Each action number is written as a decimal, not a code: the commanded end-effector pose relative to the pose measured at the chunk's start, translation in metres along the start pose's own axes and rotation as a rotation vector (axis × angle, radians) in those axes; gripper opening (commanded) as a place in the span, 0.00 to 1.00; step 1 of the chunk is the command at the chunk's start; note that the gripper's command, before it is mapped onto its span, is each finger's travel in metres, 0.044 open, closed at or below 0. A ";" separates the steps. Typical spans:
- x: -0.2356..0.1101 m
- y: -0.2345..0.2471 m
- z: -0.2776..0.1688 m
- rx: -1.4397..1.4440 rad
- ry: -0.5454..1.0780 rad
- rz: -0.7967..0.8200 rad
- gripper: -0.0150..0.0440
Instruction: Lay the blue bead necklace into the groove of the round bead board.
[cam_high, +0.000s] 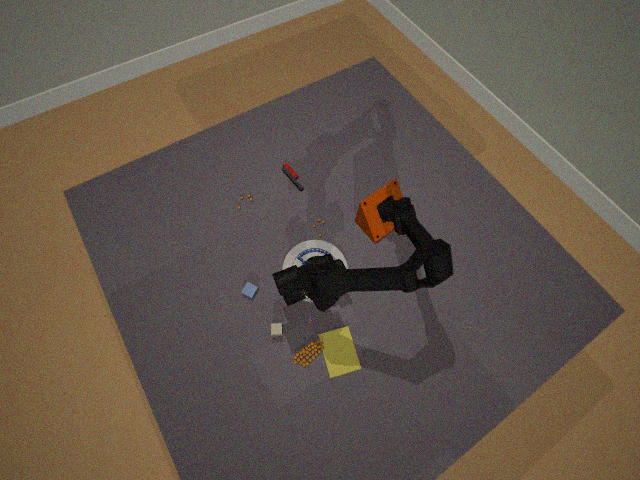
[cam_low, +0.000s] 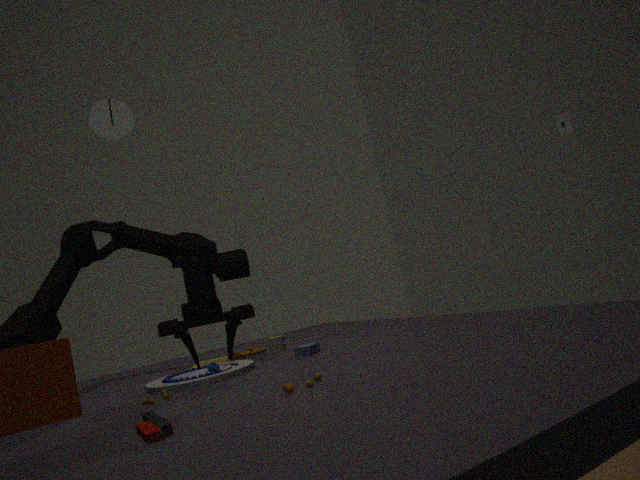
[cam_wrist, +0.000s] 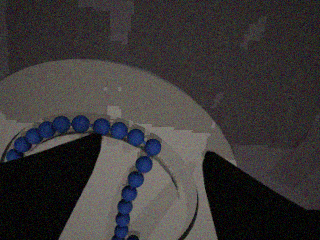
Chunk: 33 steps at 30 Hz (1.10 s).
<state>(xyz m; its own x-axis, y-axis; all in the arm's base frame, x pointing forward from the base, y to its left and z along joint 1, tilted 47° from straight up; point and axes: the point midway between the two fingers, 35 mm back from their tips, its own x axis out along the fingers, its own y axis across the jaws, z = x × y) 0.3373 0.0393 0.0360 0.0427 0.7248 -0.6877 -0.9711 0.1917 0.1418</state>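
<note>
The round white bead board (cam_high: 313, 243) (cam_low: 155, 385) (cam_wrist: 125, 80) lies flat under the arm. Part of the blue bead necklace (cam_high: 312, 250) (cam_low: 178, 378) (cam_wrist: 101, 126) follows the curved groove on the left and at the top of the wrist view. From the right end of that arc, the string turns sharply and runs inward across the board's middle, out of the groove. The right stretch of groove shows no beads. My gripper (cam_low: 215, 362) (cam_wrist: 153, 150) is open low over the board, with the inward stretch between its spread fingers. The arm hides much of the board in the top view.
A yellow sheet (cam_high: 341, 356) and clustered orange beads (cam_high: 308, 353) lie beyond the board. A cream cube (cam_high: 276, 329) (cam_low: 276, 344) and blue block (cam_high: 249, 289) (cam_low: 307, 349) are nearby. An orange wedge (cam_high: 373, 222) (cam_low: 38, 387), a red-and-black object (cam_high: 290, 171) (cam_low: 149, 431) and loose orange beads stand around.
</note>
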 end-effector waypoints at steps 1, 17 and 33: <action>-0.005 0.000 0.000 0.003 -0.002 0.001 0.97; -0.005 0.000 0.000 0.003 -0.003 0.001 1.00; -0.036 0.004 -0.011 0.320 -0.001 0.001 0.64</action>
<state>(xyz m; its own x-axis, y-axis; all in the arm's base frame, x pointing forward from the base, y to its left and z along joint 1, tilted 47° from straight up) 0.3316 0.0167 0.0477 0.0400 0.7280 -0.6844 -0.8993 0.3247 0.2929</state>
